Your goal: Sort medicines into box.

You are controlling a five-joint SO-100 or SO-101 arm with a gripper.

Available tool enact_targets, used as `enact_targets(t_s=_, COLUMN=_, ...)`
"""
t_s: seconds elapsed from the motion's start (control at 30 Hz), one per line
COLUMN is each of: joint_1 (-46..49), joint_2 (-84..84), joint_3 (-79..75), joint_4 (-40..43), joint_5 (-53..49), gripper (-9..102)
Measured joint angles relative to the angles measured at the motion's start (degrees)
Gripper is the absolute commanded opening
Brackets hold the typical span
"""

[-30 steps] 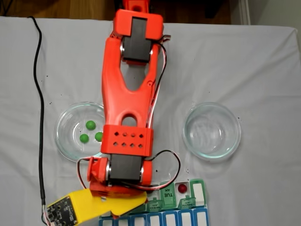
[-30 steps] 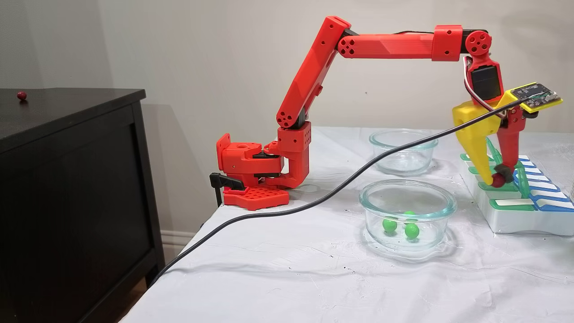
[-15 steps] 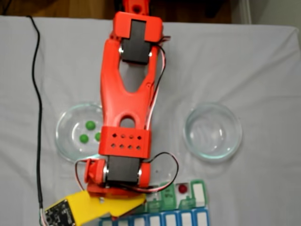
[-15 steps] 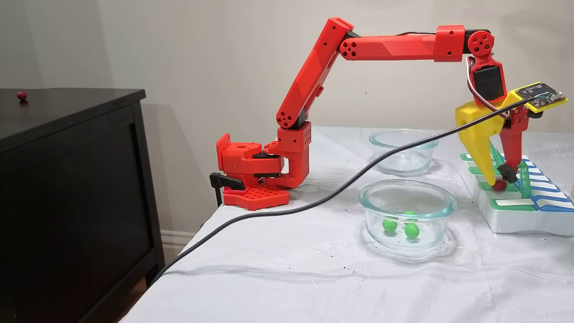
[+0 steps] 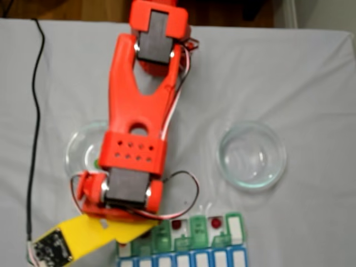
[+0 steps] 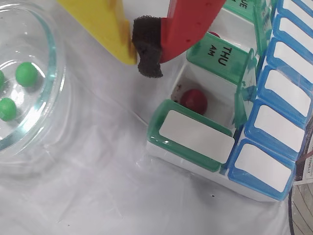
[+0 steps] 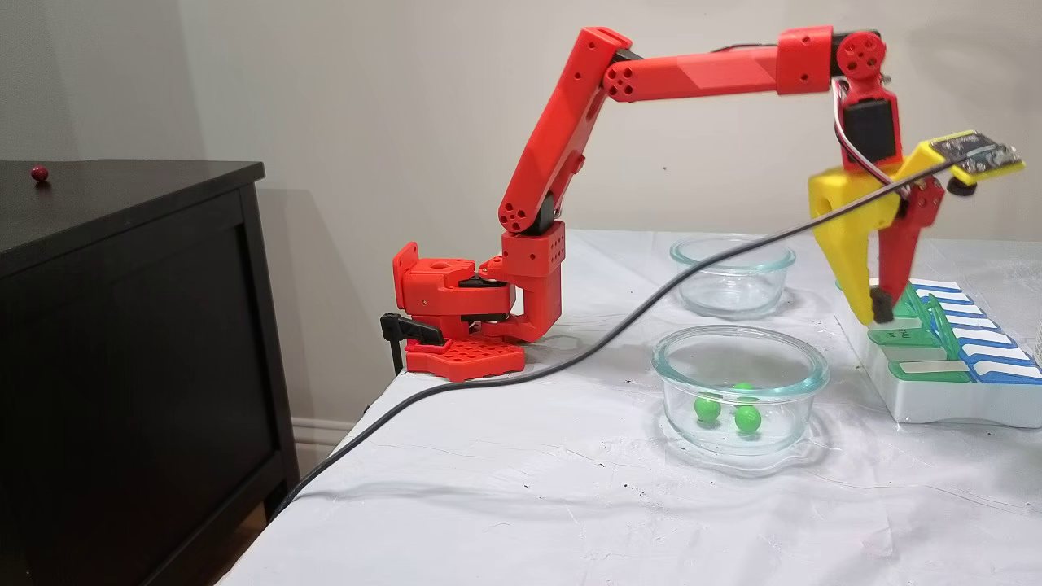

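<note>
The box [image 6: 195, 137] is a long pill organiser with green lids and a blue row. In the wrist view one dark red medicine [image 6: 194, 101] lies in an open white compartment beside the THU lid. A second red one [image 6: 212, 35] peeks out behind that lid. In a fixed view from above, two red medicines [image 5: 176, 225] [image 5: 216, 223] sit in open compartments of the box [image 5: 236, 228]. My gripper [image 6: 137, 54] hangs shut and empty just above the box's [image 7: 936, 403] near edge. Three green medicines [image 7: 707, 408] lie in the near glass bowl [image 7: 739, 358].
An empty glass bowl [image 5: 251, 154] stands to the right of the arm [image 5: 139, 111] in a fixed view from above. A black cable [image 7: 570, 366] runs across the white cloth. A dark cabinet [image 7: 122, 325] beside the table carries a stray red ball [image 7: 39, 172].
The gripper let the red medicine drop into the box. It then rose, swung left toward the green-medicine bowl and shut again.
</note>
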Motion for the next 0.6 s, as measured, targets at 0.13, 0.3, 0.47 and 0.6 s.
enact_targets(t_s=0.13, joint_1=1.1, joint_2=5.5, joint_3=4.7, joint_4=2.4, joint_5=-0.4, gripper=0)
enact_targets(t_s=0.3, joint_1=3.8, joint_2=16.3, joint_3=16.5, joint_4=3.0, joint_5=-2.4, gripper=0)
enact_targets(t_s=0.47, joint_1=6.9, joint_2=27.9, joint_3=29.7, joint_4=-0.7, joint_5=-4.4, gripper=0)
enact_targets(t_s=0.6, joint_1=10.5, joint_2=27.9, joint_3=30.2, joint_4=0.9, joint_5=-5.2, gripper=0)
